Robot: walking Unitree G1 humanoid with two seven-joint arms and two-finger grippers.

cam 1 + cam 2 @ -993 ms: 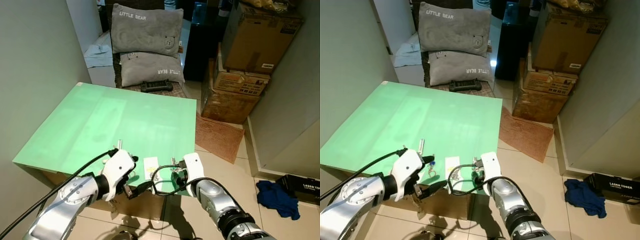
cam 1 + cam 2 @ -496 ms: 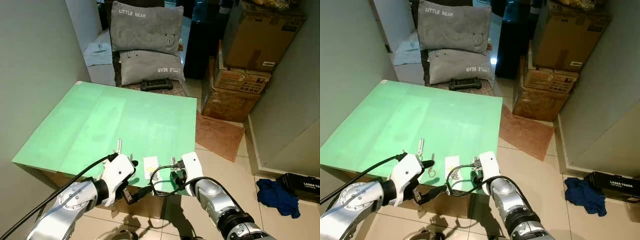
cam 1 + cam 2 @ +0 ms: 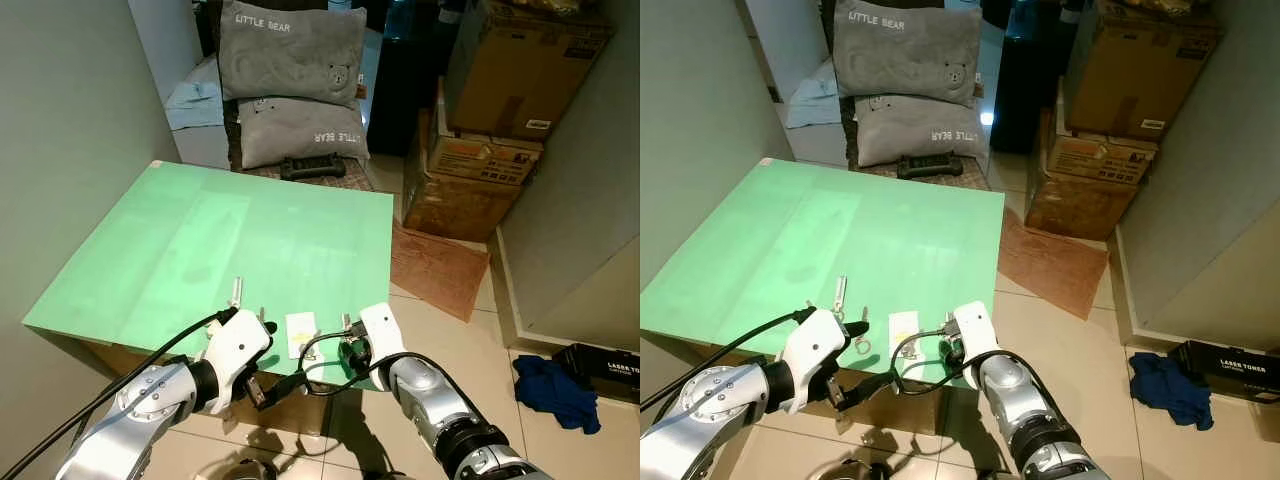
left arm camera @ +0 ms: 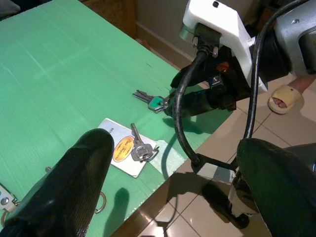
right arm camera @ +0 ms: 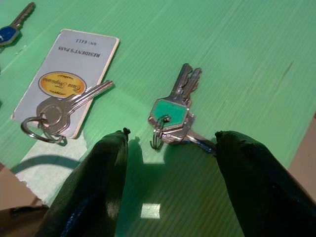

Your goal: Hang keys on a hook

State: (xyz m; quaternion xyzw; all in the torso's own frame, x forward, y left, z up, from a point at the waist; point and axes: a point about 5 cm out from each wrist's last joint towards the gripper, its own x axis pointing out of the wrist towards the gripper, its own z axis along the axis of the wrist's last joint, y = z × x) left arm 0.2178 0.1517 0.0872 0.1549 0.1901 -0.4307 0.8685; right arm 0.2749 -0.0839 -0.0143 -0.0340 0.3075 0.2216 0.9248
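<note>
Right hand, fingers spread, straddles the green-capped keys on the worktop; blades point away.

Green table sitting by the wall, white resident pass card lying near its front edge. Two grey Little Bear pillows leaning beyond it, black remote below them. Cardboard boxes stacking right; blue cloth lying on the tiles.

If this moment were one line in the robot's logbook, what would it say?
right pincer: open, straddling green-capped keys on green table | left pincer: open, near table edge | pass card: key lying on it
</note>
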